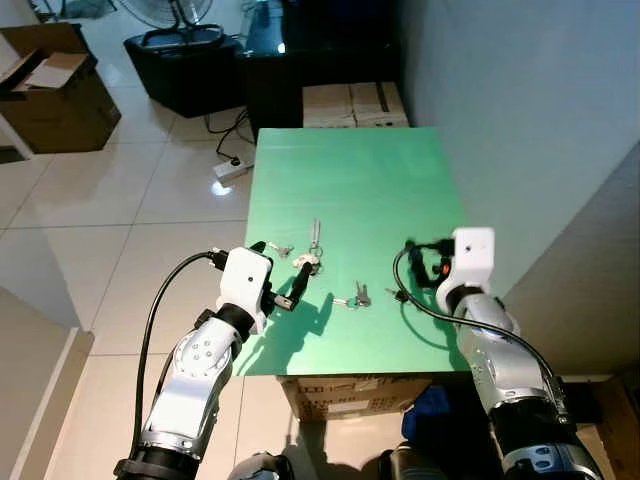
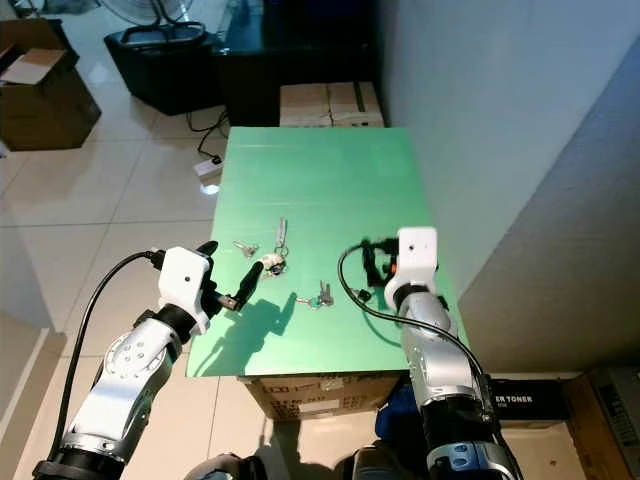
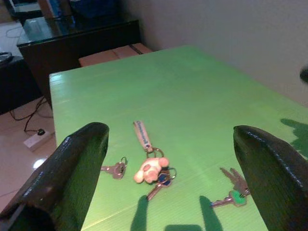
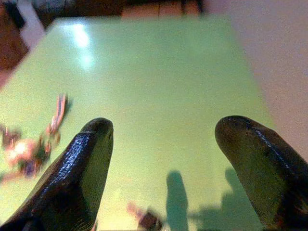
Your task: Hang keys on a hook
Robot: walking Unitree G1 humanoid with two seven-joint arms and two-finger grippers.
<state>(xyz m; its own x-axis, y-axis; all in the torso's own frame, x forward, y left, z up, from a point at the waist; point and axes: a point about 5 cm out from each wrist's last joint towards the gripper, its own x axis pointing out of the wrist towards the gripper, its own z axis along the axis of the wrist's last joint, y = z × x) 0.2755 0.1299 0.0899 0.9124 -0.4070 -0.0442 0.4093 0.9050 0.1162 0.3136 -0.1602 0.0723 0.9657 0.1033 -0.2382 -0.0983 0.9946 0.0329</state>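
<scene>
Four sets of keys lie on the green table (image 1: 350, 180). A bunch with a strap and a pink charm (image 3: 150, 168) sits near the front left, a small single key (image 3: 115, 169) beside it, and a key with a green tag (image 3: 231, 196) further right. My left gripper (image 1: 280, 268) hovers open at the table's front left edge, with the charm bunch (image 1: 311, 258) just ahead of its fingers. Over the front right of the table my right gripper (image 4: 163, 125) is open and empty, with the bunch (image 4: 26, 153) blurred off to its side.
A grey wall (image 1: 520, 120) runs along the table's right side. Cardboard boxes (image 1: 355, 103) and a black cabinet (image 1: 300, 65) stand past the far end. A power strip (image 1: 232, 170) lies on the tiled floor to the left. Another box (image 1: 345, 395) sits under the table's front.
</scene>
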